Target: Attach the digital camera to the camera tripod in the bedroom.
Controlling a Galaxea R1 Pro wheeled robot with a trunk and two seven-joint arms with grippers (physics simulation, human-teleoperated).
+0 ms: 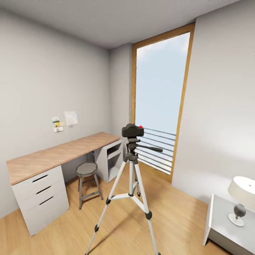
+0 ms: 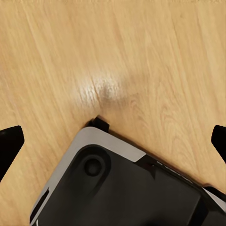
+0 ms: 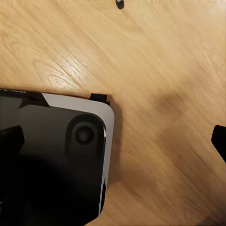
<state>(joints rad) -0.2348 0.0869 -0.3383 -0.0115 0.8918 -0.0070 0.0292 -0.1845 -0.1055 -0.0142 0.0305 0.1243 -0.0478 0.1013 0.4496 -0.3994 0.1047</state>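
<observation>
Jaws of the left gripper are standing wide over the wood floor, holding nothing, above a corner of the robot's black-and-grey base. Right gripper jaws are likewise gaping wide and empty above the base. Ahead, the camera tripod is standing upright on the floor, the digital camera sitting on its head, red dot up. Beyond, a stool is waiting by the table; the tall window is glowing behind. A lamp is resting on a nightstand at right.
</observation>
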